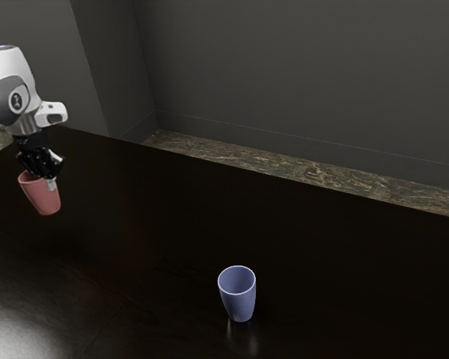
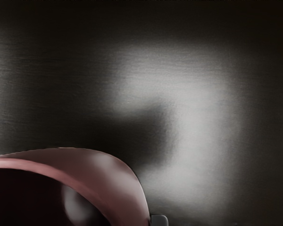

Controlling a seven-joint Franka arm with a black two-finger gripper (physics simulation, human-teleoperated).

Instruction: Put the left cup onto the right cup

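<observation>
Over at the exterior view's left, the hand hangs from the white arm, its black fingers closed on the rim of the pink cup. That cup is in the air, clear of the dark bench. Its mouth faces up into the hand, and its long axis tilts a little, base swung toward the exterior view's right. The blue cup stands upright on the bench, mouth up, well apart from the pink cup, toward the exterior view's right and nearer the camera.

Next, the wrist view: the pink cup sits just under the hand, with its curved rim and dark inside showing. Beyond it lies the bench, which carries a pale patch of reflected light.
</observation>
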